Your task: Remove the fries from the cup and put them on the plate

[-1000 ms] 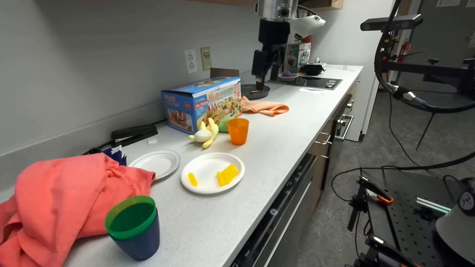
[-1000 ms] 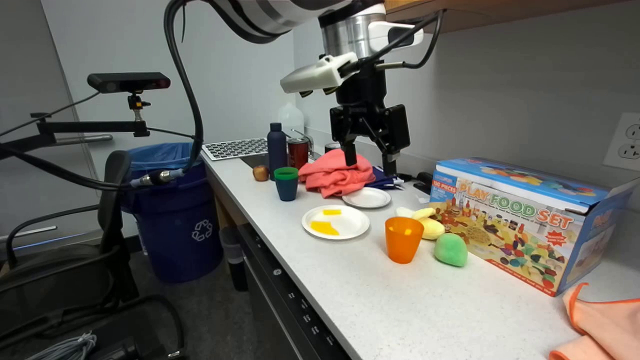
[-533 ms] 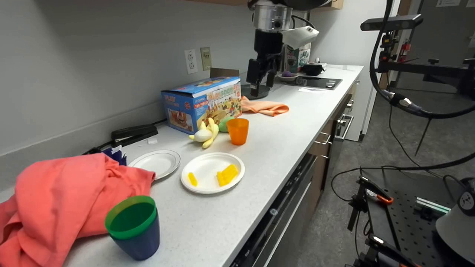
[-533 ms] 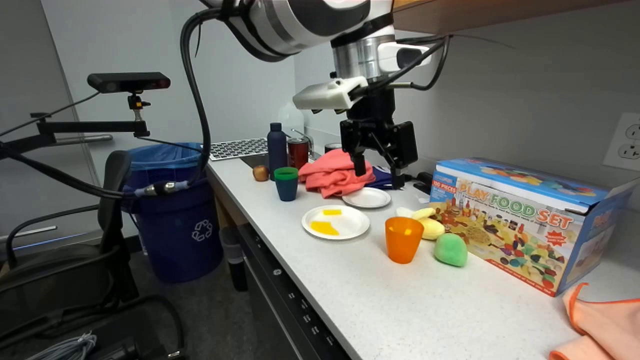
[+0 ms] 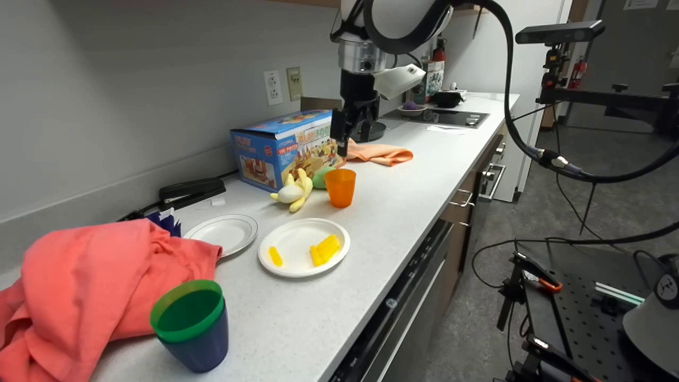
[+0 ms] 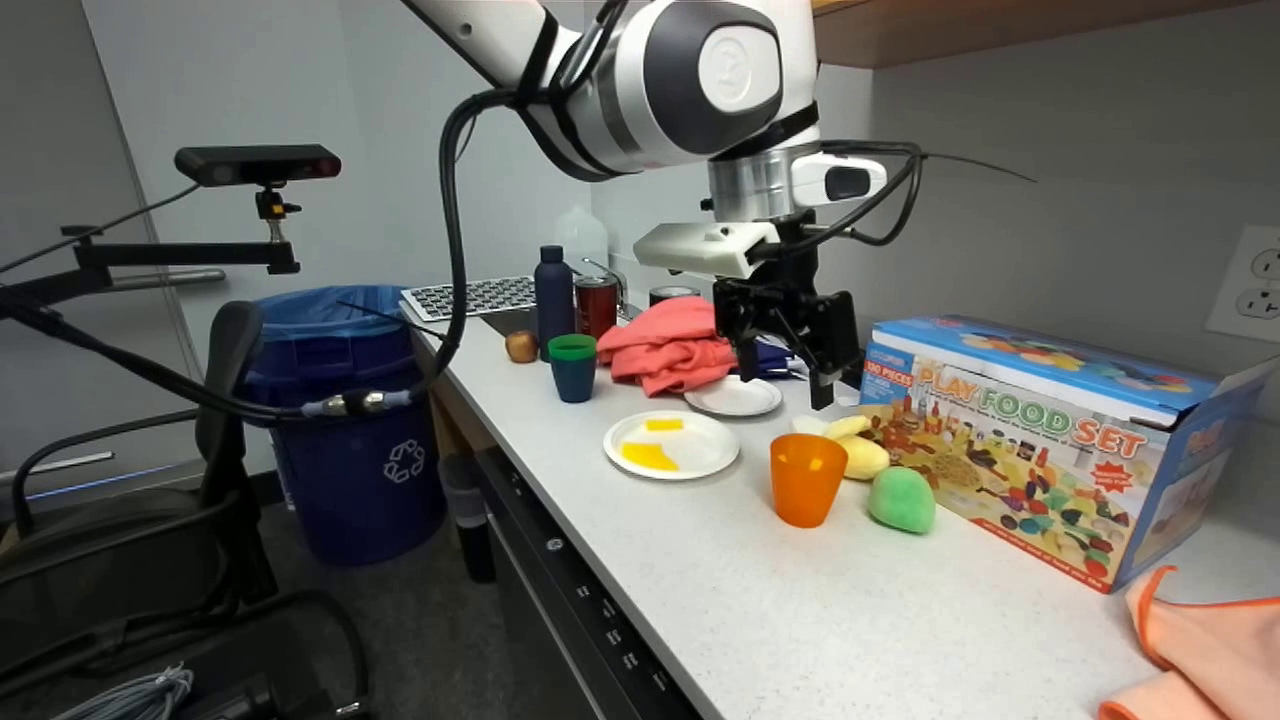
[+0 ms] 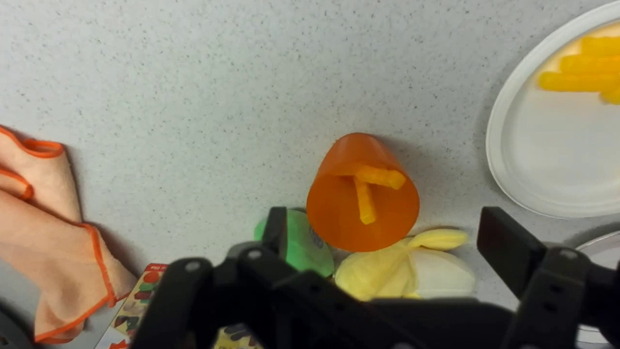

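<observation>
The orange cup (image 5: 340, 189) stands upright on the counter in both exterior views (image 6: 806, 485). In the wrist view, the cup (image 7: 356, 238) holds two yellow fries (image 7: 365, 206). The round white plate (image 5: 290, 237) lies beside it, also seen in an exterior view (image 6: 702, 447) and partly in the wrist view (image 7: 557, 155). More fries (image 5: 324, 250) lie grouped on the plate, with a single fry (image 5: 275, 257) apart from them. My gripper (image 7: 382, 218) is open and empty, its fingers wide apart. It hangs above and behind the cup in an exterior view (image 6: 785, 384).
A yellow-white lumpy toy (image 7: 402, 271) and a green toy (image 6: 902, 500) sit close to the cup. The play food box (image 6: 1020, 440) stands behind them. A second white dish (image 5: 225, 233), a red cloth (image 5: 111, 286), a green cup (image 5: 190, 323) and an orange cloth (image 5: 382, 154) lie around.
My gripper has moved down and closer to the cup, leftward in an exterior view and rightward in another. It stays open. The cup, plate and fries have not moved.
</observation>
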`<action>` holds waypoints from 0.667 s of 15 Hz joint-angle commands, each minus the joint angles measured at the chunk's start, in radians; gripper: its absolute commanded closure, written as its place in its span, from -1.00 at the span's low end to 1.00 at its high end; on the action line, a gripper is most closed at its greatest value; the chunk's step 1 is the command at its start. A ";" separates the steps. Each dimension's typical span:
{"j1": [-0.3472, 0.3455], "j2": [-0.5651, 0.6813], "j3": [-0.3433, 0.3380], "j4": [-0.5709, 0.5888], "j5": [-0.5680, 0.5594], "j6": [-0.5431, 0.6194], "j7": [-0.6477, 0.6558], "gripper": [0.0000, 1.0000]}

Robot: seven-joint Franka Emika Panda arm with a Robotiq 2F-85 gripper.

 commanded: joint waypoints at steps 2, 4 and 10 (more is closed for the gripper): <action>0.003 0.082 -0.025 0.090 -0.005 -0.036 0.007 -1.00; -0.001 0.097 -0.038 0.094 -0.011 -0.035 0.008 -1.00; -0.002 0.154 -0.081 0.104 -0.020 -0.005 0.083 -1.00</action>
